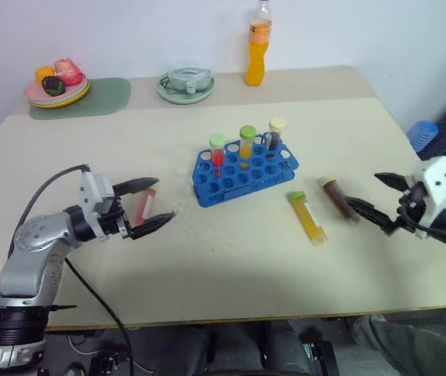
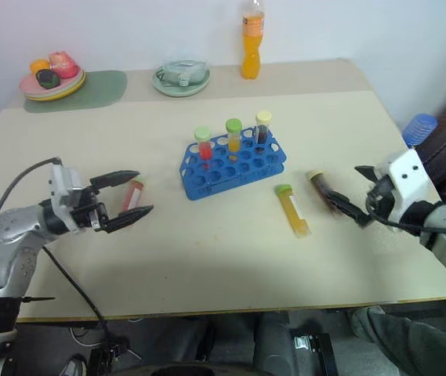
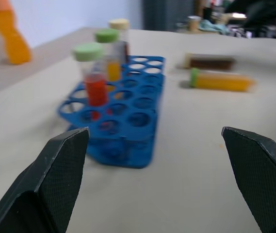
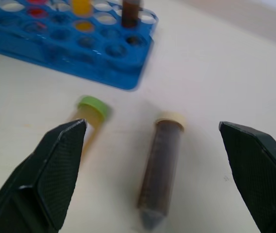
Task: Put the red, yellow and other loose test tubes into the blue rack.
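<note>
Blue plastic draws our eye first: from the head cameras we see the blue rack (image 1: 244,168) at the middle of the table (image 1: 207,258), already holding three upright tubes (image 1: 246,142) in its back row. Three loose tubes lie flat on the table. The red tube (image 1: 145,207) lies below the spread fingers of our left gripper (image 1: 154,201), not yet clamped. The yellow tube (image 1: 307,216) and the brown tube (image 1: 337,197) lie side by side to the right of the rack, the brown one just ahead of our right gripper (image 1: 370,196), whose fingers also stand wide apart. Both arms seem set too high as yet to close on a lying tube. From the left wrist we look between parted fingers across to the rack and the two far tubes. From the right wrist the brown tube lies beyond the gaping fingers, cream cap away from us, the yellow tube beside it. Behind stand an orange bottle (image 1: 258,43) and plates (image 1: 56,92).
</note>
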You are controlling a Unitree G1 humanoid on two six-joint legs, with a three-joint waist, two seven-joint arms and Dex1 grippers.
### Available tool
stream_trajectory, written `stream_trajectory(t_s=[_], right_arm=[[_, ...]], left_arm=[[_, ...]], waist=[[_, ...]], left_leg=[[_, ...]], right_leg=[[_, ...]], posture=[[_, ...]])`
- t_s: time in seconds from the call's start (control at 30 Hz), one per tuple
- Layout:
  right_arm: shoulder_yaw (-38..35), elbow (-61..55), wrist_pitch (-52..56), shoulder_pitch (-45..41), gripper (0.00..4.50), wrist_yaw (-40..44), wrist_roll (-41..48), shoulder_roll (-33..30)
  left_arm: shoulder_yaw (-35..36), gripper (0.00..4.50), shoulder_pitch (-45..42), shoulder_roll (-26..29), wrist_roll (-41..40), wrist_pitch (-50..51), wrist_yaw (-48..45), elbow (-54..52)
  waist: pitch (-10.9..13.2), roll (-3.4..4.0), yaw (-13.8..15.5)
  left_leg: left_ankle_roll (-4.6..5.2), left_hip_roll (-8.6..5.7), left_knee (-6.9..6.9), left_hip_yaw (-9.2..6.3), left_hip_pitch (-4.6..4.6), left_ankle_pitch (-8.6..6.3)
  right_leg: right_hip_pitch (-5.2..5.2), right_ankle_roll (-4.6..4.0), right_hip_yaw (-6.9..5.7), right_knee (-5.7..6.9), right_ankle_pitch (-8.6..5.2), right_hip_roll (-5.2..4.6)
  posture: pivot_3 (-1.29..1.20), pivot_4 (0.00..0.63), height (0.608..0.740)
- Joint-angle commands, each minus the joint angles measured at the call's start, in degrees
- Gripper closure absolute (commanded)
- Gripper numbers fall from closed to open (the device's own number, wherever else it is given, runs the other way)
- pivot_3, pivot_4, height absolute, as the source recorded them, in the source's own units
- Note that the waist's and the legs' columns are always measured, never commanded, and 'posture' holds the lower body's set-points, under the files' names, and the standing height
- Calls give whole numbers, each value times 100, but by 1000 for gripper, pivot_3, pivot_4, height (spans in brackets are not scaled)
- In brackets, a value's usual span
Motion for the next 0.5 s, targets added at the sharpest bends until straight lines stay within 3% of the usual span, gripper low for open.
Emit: stream_trajectory(t_s=[0.03, 0.27, 0.5], right_arm=[[330, -179, 1181, -748, 25, -295, 120, -416], [1722, 1028, 3259, -2962, 25, -425, 68, -379], [2588, 2198, 3770, -3856, 25, -67, -113, -372]], left_arm=[[-216, 0, -36, 92, 135, -166, -212, -262], [-629, 0, -343, 10, 102, -10, -377, -376], [-764, 0, -383, 173, -133, 343, -750, -542]], waist=[[1, 2, 9], [4, -2, 16], [5, -2, 6]], left_leg=[[0, 0, 0, -1, 0, 0], [0, 0, 3, -5, -8, 0], [2, 0, 0, -2, -24, -1]], right_leg=[[0, 0, 0, 0, 0, 0], [0, -3, -6, -9, 3, -2], [-15, -3, -7, -13, 3, -3]], posture=[[0, 150, 740], [0, 150, 740], [0, 150, 740]])
